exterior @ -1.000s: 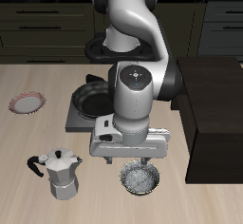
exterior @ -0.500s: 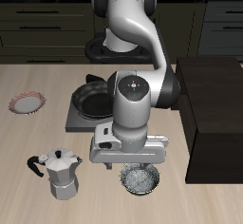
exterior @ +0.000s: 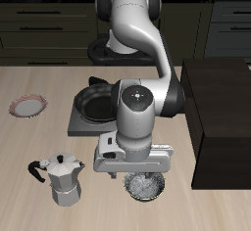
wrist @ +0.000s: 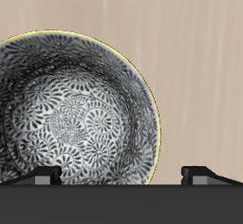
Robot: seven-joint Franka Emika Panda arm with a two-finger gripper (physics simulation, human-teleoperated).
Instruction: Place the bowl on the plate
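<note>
The bowl, small, speckled grey-white inside, sits near the table's front edge. It fills much of the wrist view. My gripper hangs directly above the bowl, close to its rim, open and empty. In the wrist view the gripper shows both fingertips wide apart, with the bowl's edge between them. The plate, with a reddish-pink rim, lies far off at the table's side, farther back than the bowl.
A black frying pan rests on a grey square board behind the gripper. A metal moka pot stands between bowl and plate near the front. A dark block stands beside the arm.
The gripper has lowered toward the bowl, now covering more of it in the exterior view. The bowl and plate have not moved.
</note>
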